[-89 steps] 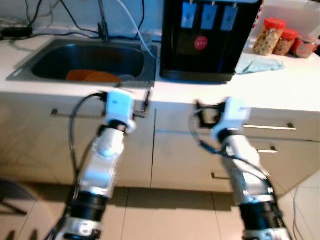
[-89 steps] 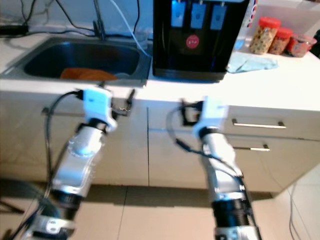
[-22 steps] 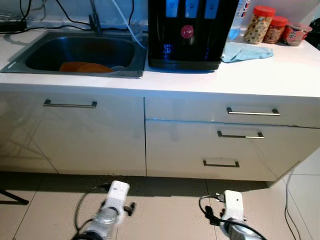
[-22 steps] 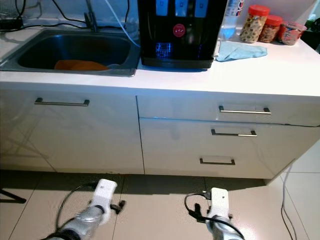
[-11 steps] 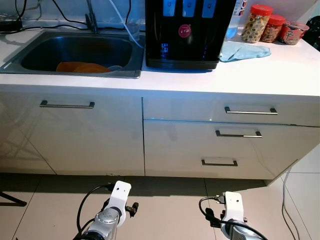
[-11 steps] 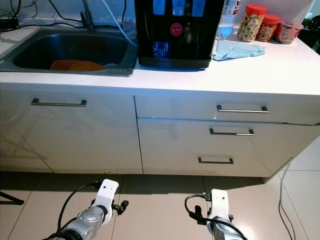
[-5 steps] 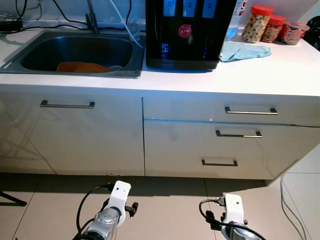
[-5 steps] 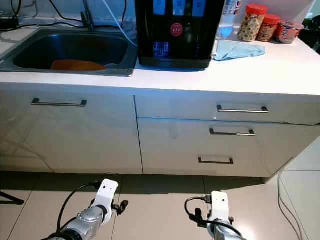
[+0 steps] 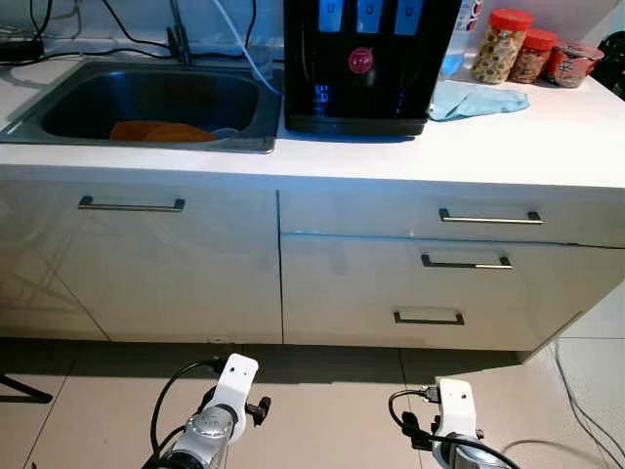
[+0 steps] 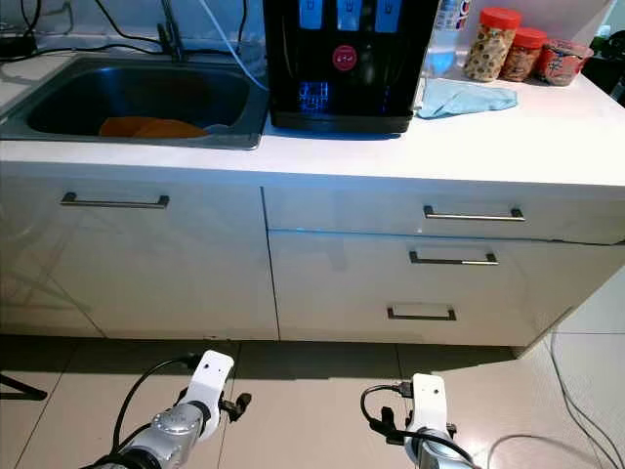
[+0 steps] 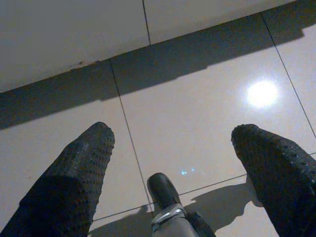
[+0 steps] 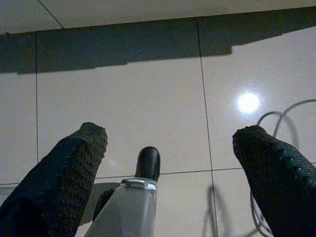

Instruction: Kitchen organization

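Both arms hang low in front of the white kitchen cabinets. My left arm point(image 9: 223, 410) and right arm point(image 9: 451, 420) show at the bottom of the eye views. In the left wrist view my left gripper point(image 11: 173, 136) is open over beige floor tiles, nothing between its fingers. My right gripper point(image 12: 170, 136) is open too, above the tiles. On the white counter point(image 9: 508, 147) stand a black water dispenser point(image 9: 366, 63), a crumpled blue cloth point(image 9: 479, 101) and red-lidded jars point(image 9: 503, 47). The steel sink point(image 9: 59, 117) at the left holds something orange point(image 9: 156, 131).
Below the counter are a cabinet door with a bar handle point(image 9: 131, 205) and drawers with handles point(image 9: 490, 217). Cables and a tap point(image 9: 176, 39) run behind the sink. A thin cable point(image 12: 276, 116) lies on the floor to the right.
Several seconds ago both arms were raised at counter height; now they hang near the floor and the view takes in the whole cabinet front. Over the last second little has moved.
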Robot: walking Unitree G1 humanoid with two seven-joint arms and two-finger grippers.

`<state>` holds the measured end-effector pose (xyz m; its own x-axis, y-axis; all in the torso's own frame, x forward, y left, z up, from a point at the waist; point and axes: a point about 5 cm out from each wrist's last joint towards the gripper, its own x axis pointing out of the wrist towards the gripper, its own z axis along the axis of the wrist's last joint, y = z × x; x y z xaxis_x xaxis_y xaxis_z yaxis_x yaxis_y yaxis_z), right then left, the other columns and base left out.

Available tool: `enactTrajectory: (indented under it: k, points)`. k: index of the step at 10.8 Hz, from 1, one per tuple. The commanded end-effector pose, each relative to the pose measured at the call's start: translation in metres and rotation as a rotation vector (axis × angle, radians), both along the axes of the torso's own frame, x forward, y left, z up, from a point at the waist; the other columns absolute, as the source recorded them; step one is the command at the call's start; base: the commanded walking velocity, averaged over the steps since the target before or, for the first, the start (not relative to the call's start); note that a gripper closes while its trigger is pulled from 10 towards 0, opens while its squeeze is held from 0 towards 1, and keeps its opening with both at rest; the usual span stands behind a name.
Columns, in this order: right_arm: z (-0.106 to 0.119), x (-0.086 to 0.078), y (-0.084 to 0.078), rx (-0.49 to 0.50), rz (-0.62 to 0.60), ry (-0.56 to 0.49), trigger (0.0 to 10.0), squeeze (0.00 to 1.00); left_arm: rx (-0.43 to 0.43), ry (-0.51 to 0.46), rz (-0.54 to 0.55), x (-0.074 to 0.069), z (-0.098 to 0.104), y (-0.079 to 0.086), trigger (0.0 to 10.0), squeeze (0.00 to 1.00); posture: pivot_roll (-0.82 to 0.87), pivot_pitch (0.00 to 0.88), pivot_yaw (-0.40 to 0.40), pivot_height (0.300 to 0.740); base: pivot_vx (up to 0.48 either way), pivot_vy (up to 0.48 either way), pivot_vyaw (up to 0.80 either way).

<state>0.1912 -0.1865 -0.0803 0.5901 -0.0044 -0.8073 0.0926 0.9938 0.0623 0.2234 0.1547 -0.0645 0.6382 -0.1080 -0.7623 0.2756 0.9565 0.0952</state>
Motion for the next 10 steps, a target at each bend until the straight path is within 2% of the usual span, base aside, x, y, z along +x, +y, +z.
enactTrajectory:
  k: [1, 10]
  points:
    - [-0.0008, -0.0022, -0.0038, -0.003, -0.003, 0.016, 10.0, 0.0, 0.003, 0.002, -0.015, -0.0018, -0.001, -0.0005, 10.0, 0.0, -0.14, 0.0, -0.038, 0.74, 0.0, 0.0, 0.0]
    - [0.0006, 0.0001, -0.0061, -0.012, 0.001, 0.012, 10.0, 0.0, -0.005, -0.009, -0.023, 0.0014, 0.0009, -0.0046, 10.0, 0.0, -0.14, 0.0, -0.041, 0.74, 0.0, 0.0, 0.0]
